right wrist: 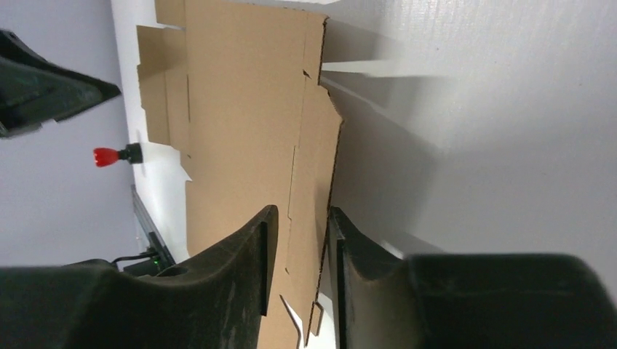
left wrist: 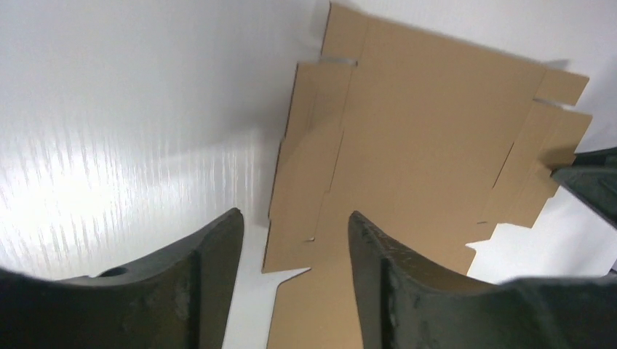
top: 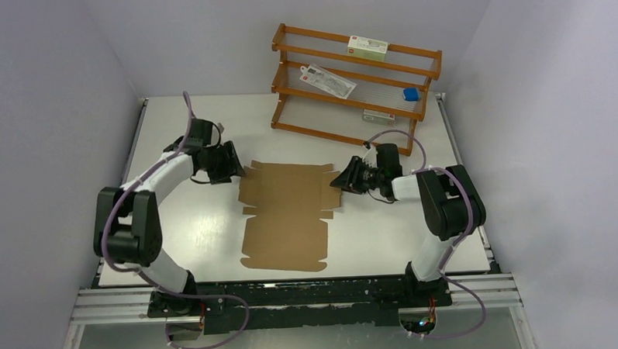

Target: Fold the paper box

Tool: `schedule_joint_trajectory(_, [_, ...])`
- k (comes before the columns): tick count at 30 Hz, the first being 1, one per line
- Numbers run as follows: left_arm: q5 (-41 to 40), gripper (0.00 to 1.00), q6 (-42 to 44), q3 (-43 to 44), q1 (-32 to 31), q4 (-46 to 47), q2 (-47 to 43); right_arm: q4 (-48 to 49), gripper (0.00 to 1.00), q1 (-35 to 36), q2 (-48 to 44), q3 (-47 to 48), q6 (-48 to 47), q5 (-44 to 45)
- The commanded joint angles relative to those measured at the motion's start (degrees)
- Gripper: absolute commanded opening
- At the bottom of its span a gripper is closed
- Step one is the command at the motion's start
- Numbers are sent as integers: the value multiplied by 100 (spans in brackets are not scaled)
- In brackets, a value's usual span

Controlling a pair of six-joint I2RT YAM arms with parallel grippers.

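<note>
The paper box (top: 285, 214) lies flat; raising the side flaps looks first. Left claw (top: 240, 173) is spread beside 1 flap. Right claw (top: 337, 180), half spread astride another, must pinch and lift

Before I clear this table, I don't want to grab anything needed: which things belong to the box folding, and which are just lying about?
For the job:
- brown cardboard sheet
- left fingers
- right fingers

Lying about:
- wooden rack
- white-green carton
- flat packet
- small blue block

Top camera looks down; opposing wrist cameras closely share the paper box (top: 284, 210)
</note>
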Motion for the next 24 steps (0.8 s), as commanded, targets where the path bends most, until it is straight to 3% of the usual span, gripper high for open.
schedule_joint_trajectory(1, [-81,62,15,-782,31,-147,-711,624,30,-81,241,-112,339,-393])
schedule_joint_trajectory(4, [45,64,-138,-1352,31,-28,-1149,1021,18,-130,394,-167,708,-639])
schedule_joint_trajectory(10, [175,63,-397,-1984,38,203,-1519,1979,8,-225,565,-307,1511,-1131])
schedule_joint_trajectory(18, [606,64,-809,-2369,66,923,-1369,2787,2,-394,522,-407,2293,-1496])
schedule_joint_trajectory(24, [749,64,-1107,-2497,83,1361,-1220,2814,0,-425,483,-427,2344,-1524])
